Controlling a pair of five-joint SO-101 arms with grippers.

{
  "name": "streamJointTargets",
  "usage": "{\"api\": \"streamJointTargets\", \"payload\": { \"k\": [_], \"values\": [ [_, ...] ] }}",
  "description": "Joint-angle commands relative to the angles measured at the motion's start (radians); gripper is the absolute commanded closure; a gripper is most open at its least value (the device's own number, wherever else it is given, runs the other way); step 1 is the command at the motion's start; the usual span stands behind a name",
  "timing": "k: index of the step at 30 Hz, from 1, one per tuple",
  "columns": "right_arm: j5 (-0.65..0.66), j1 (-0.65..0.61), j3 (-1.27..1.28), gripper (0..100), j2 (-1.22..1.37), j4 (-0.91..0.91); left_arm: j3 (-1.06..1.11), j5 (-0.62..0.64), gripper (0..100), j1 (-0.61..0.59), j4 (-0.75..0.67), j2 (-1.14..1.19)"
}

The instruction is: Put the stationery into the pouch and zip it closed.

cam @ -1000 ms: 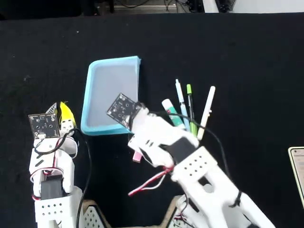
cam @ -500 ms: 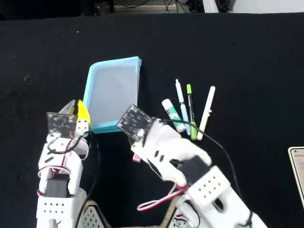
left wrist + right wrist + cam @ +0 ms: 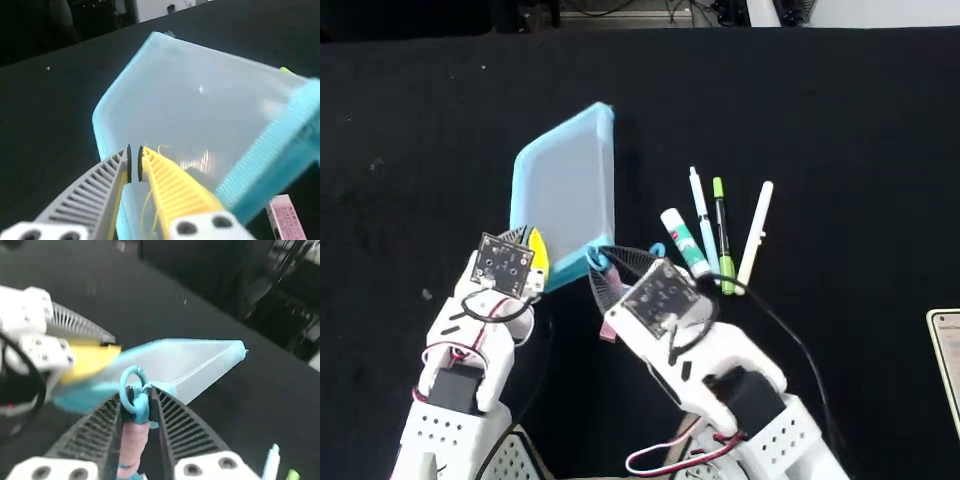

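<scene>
Blue pouch point(image 3: 565, 190) looks soft and floppy; my left gripper point(image 3: 134, 154) is shut, empty, by its edge, my right gripper point(image 3: 137, 391) clamps its zip pull point(image 3: 140, 406).

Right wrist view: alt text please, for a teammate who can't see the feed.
The right end effector is shut on the blue zipper pull of a translucent blue pouch, which sits tilted over the black table. Beyond it, the left end effector, with one yellow finger, is shut beside the pouch.
</scene>
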Motion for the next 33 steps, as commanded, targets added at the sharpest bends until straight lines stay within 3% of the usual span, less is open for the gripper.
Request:
{"api": "streamJointTargets", "payload": {
  "k": [1,5,12,22,27,33],
  "values": [
    [-0.025,-0.005,0.045,98.7,-0.059,-0.144,0.022,-0.003,94,0.019,-0.006,0.005],
    [-0.031,-0.017,0.013,98.7,-0.065,-0.172,0.024,-0.003,94,0.018,-0.003,0.006],
    [-0.021,-0.166,-0.084,98.7,0.045,-0.17,0.024,-0.002,94,0.019,0.0,0.011],
    [-0.025,-0.173,-0.081,98.7,0.107,-0.17,0.024,-0.002,94,0.021,0.005,0.014],
    [-0.023,-0.175,-0.054,98.7,0.104,-0.17,0.024,-0.002,94,0.081,0.037,0.014],
    [-0.023,-0.175,-0.024,98.8,0.104,-0.169,0.024,-0.003,94,0.002,0.029,0.005]
  ]
}}
